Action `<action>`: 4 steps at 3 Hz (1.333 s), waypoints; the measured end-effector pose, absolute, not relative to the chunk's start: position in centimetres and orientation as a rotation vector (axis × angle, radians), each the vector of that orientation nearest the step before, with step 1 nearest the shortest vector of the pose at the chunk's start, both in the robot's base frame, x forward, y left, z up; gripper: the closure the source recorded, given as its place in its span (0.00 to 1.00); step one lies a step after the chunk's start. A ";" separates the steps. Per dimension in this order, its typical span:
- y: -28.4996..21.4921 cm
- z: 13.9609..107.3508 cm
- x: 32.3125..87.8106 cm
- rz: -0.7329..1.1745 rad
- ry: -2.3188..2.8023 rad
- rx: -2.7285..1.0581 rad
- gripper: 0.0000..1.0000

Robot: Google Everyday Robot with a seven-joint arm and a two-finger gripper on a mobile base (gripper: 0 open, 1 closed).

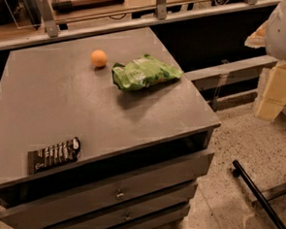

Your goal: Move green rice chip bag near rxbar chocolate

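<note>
Item: bag (145, 72), green rice chips.

Handling (judged): Light and puffy, mostly air. The crinkly film was likely slippery, it would give under pressure, and the chips inside would crush easily. The best hold was probably a pinch across a flattened end seam or along a raised fold on the upper face, closed gently. A squeeze across the full belly risked the bag sliding out or the contents breaking.

Appearance: Bright green wrapper with white and darker green print, creased, lying flat on its side. It was the largest loose item present.

Location: On the far right part of the cabinet (59, 102) top, near the right edge. An orange ball (99, 58) sat just beside it to the left, not touching.

Destination: bar (54, 154), a dark wrapper with white lettering, lying flat at the near left edge of the top, well apart from the bag.

Gripper (276, 86): At the right edge of the view, off to the side of the cabinet, well apart from the bag and holding nothing visible. It stood wide open.

Task status (judged): Not yet begun, with the bag ungrasped.
</note>
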State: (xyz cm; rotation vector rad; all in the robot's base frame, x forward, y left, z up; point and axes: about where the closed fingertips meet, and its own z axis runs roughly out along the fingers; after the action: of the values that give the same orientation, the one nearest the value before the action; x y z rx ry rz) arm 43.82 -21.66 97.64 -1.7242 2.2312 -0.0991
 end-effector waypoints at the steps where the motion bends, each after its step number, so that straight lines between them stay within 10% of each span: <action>1: -21.7 97.7 43.8 -0.099 2.231 -1.724 0.00; 4: -17.2 100.7 53.2 -0.181 1.867 -1.866 0.00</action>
State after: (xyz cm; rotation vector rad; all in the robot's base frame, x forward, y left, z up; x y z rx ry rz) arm 53.24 -17.18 100.73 -1.8658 1.8667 -0.1812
